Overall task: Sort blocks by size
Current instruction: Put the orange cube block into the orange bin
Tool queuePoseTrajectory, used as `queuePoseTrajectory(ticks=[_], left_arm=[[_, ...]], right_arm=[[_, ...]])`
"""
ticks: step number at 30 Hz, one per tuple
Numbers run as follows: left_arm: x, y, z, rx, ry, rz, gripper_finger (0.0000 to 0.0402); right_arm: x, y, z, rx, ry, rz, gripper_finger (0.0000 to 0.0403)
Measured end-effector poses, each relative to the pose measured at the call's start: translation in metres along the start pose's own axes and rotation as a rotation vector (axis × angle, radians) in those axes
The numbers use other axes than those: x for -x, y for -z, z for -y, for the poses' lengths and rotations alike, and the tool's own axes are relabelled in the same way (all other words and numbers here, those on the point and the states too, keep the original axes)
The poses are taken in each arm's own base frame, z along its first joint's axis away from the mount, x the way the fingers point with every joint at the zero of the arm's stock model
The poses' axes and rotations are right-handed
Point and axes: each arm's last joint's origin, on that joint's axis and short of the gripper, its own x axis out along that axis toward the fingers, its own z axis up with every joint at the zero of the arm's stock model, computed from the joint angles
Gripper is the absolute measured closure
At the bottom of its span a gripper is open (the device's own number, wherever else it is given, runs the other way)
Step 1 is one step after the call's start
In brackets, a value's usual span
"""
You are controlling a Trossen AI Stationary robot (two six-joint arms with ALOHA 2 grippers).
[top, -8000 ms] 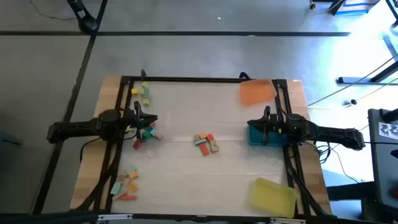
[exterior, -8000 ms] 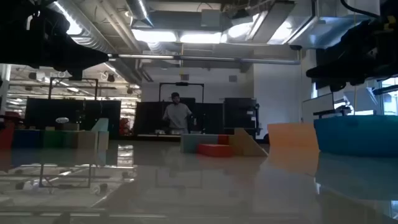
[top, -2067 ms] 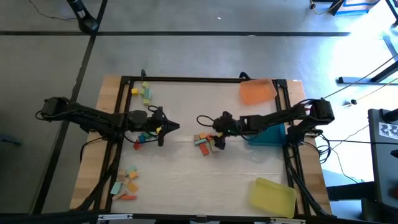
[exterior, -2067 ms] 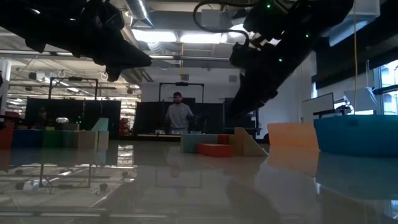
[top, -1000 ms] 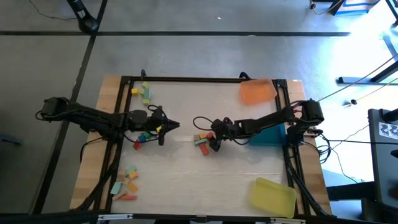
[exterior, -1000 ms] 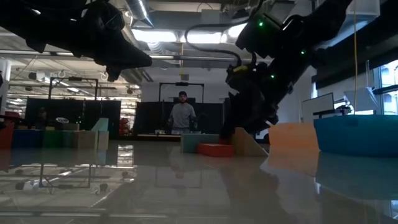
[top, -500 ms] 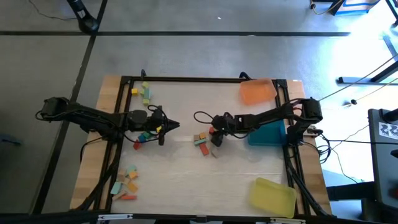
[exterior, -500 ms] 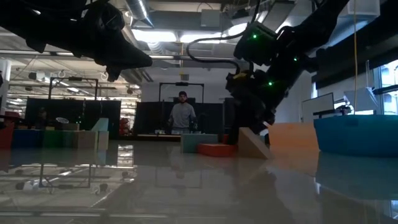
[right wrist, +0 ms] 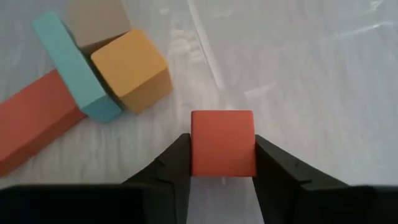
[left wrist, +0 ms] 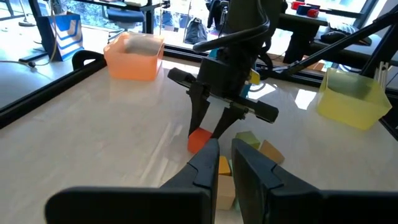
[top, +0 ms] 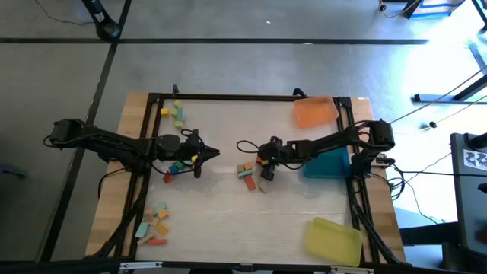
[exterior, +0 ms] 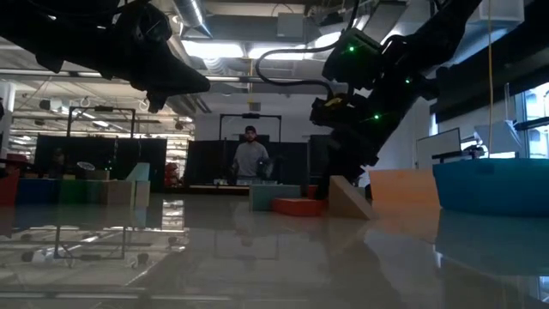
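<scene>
high view: the right gripper [top: 265, 169] sits at frame centre over the middle cluster of blocks [top: 247, 176]. the left gripper [top: 204, 156] waits left of centre, fingers pinched together and empty, so the right arm is clearly the nearer one.

low view: the right gripper [exterior: 343, 176] hangs right of centre just above the table [exterior: 257, 257], beside a tan wedge [exterior: 347, 199]; its fingers are not clear here.

left wrist view: at frame centre the right gripper [left wrist: 208, 129] points down, its fingers straddling a red cube [left wrist: 199, 140].

right wrist view: the red cube [right wrist: 222, 143] fills the lower centre, squarely between the two fingers [right wrist: 180, 163], which touch both its side faces, a narrow grip on it. the other blocks lie at upper left, apart from it: an orange cube [right wrist: 131, 70], a teal bar [right wrist: 74, 68], a red bar [right wrist: 34, 118].
</scene>
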Motion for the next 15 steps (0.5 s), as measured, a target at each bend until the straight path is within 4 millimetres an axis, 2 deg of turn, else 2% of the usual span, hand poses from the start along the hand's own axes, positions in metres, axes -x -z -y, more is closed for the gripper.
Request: queuePoseTrajectory(ticks=[8,12,15], left_arm=[[0.0,0.0,0.0,0.0,0.0,0.0,0.037],[0.0,0.0,0.0,0.0,0.0,-0.001,0.037],[0.0,0.0,0.0,0.008,-0.001,-0.004,0.037]], right_arm=[[0.007,-0.003,0.001,0.012,-0.001,0.009,0.0262],[0.028,-0.009,0.004,0.016,0.032,0.028,0.027],[0.052,-0.013,0.009,0.032,0.098,0.036,0.027]])
